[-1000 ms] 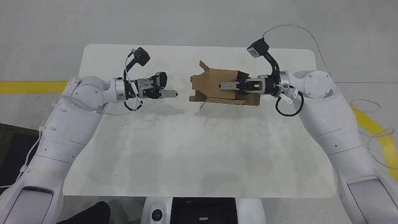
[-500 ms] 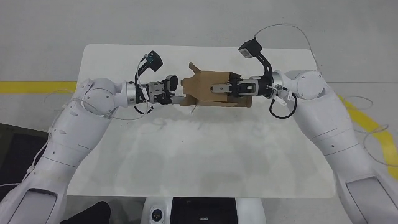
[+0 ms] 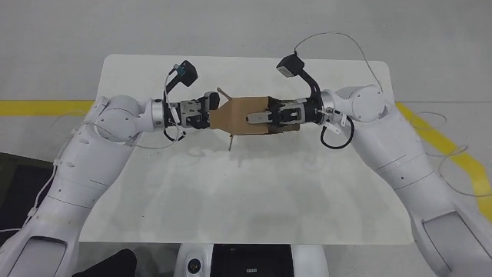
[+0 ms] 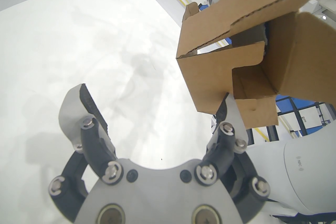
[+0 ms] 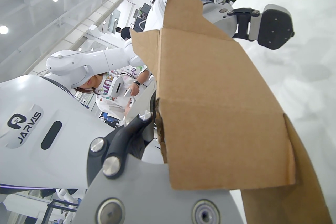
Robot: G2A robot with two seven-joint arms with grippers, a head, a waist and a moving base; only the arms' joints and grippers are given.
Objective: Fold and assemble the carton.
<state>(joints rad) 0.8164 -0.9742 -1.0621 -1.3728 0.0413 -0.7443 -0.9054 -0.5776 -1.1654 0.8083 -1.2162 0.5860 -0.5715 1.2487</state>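
Table is plain white, with grey floor and a yellow line beyond it. Carton hangs high above the tabletop between both arms: right gripper is clamped on its wall from the other end, left gripper is spread wide at the open end, one fingertip touching a flap's lower edge. Flaps stick out loose, can't really see what's inside
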